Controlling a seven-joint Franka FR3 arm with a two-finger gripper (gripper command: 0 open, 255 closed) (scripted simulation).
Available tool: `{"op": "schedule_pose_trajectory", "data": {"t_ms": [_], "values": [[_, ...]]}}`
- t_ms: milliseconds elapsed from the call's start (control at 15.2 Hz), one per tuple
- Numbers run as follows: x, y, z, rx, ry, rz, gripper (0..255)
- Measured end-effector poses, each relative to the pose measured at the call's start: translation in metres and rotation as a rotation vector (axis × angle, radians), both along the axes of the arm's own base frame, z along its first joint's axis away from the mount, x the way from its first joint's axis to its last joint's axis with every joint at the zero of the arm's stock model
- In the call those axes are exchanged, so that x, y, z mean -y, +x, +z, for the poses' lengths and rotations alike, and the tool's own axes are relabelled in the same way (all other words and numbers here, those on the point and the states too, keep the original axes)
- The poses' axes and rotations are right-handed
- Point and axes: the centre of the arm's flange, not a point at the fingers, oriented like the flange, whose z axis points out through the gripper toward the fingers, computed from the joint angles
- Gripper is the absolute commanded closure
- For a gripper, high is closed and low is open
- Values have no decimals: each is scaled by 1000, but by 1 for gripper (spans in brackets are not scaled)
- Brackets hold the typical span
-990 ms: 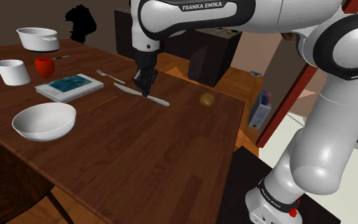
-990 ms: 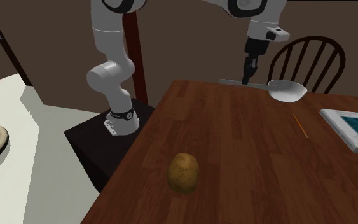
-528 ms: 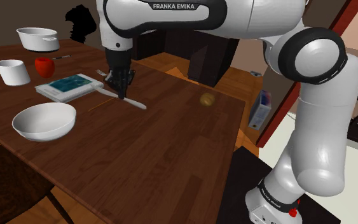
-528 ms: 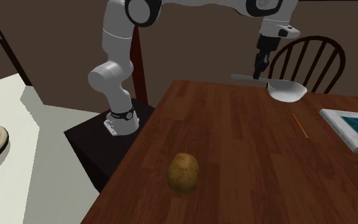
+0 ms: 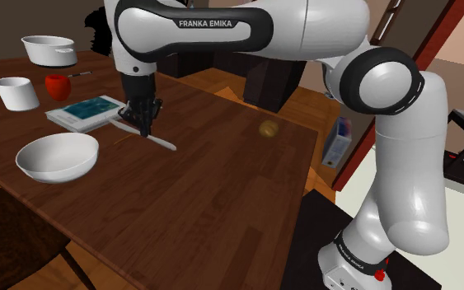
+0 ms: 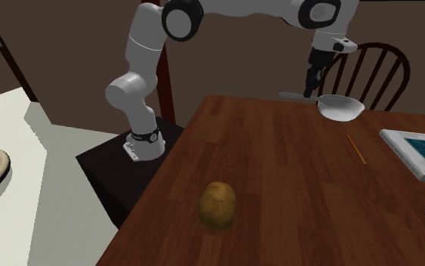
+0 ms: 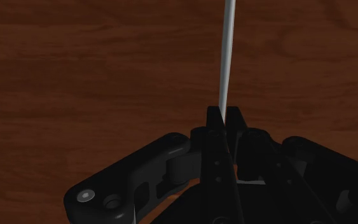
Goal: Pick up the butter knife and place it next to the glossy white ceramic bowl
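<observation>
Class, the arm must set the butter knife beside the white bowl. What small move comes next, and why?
Probably a short carry towards the glossy white bowl. The black gripper is shut on the slim silver butter knife, which seems lifted off the brown wooden table; in the shoulder view it hangs beside the blue-covered book, a thin orange pencil on the wood between it and the bowl.

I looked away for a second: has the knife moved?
Yes. In the shoulder view the knife, clasped in the pincer, has travelled leftward over the table, away from the potato and nearer the white bowl, now beside the book.
</observation>
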Motion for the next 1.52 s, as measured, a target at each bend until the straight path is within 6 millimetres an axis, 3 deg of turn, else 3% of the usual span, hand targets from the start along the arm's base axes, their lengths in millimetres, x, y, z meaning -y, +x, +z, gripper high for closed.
{"op": "schedule_pose_trajectory", "data": {"t_ms": [1188, 1518], "values": [[0, 0, -97, 0, 0, 0, 255], [0, 0, -106, 0, 0, 0, 255]]}}
